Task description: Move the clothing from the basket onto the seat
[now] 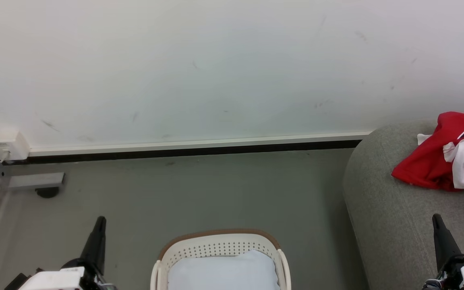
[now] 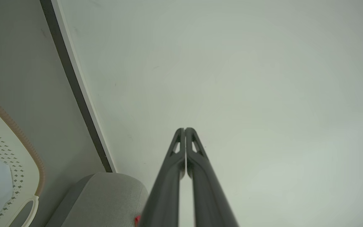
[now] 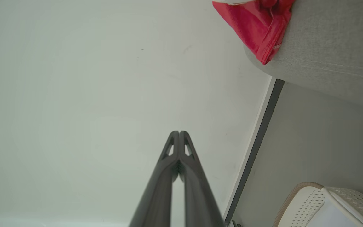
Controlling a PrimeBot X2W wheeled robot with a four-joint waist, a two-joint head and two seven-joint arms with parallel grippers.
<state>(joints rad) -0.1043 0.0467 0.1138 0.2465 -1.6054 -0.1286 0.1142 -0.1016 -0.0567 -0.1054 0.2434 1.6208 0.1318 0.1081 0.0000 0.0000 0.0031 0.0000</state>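
Observation:
The red clothing (image 1: pixel 451 159) with white trim lies crumpled on the grey seat (image 1: pixel 381 201) at the right edge of the head view. Its red hem (image 3: pixel 257 25) lies near the seat's rounded edge (image 3: pixel 326 63) in the right wrist view. The cream basket (image 1: pixel 220 245) with a brown rim stands on the floor at bottom centre, a pale blue-white cloth (image 1: pixel 224 272) inside it. My left gripper (image 1: pixel 100 220) is shut and empty, left of the basket. My right gripper (image 1: pixel 436 218) is shut and empty, in front of the seat, below the clothing. Both point at the wall.
A white wall with a dark baseboard (image 1: pixel 191 151) runs behind the grey floor (image 1: pixel 199 193). A metal frame leg with a caster (image 1: pixel 46 189) and a white box (image 1: pixel 8 145) stand at the far left. The basket rim (image 2: pixel 27 148) and seat corner (image 2: pixel 106 195) appear in the left wrist view.

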